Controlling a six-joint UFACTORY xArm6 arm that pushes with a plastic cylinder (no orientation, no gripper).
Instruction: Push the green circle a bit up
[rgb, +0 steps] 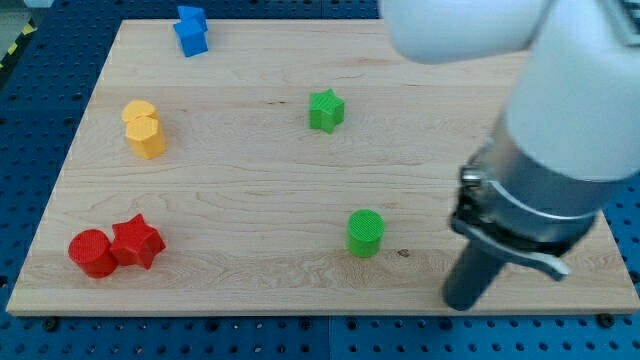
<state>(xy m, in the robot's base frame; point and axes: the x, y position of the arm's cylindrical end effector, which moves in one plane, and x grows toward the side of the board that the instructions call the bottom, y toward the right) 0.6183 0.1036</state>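
So far the push looks unstarted: the green circle (365, 232) sits near the board's bottom edge, right of centre, while my tip (466, 301), a bare rod with nothing to open or close, rests well apart toward the bottom-right corner.

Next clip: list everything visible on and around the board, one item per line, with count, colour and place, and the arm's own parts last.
green circle: 1, green, lower middle of the board
green star: 1, green, upper middle
blue blocks: 2, blue, top left, shape unclear
yellow blocks: 2, yellow, left side, shape unclear
red circle: 1, red, bottom left corner
red star: 1, red, touching the red circle's right side
board: 1, light wood, on a blue perforated surface
arm: 1, white and grey, the view's right
my tip: 1, dark, right of the green circle, apart from it
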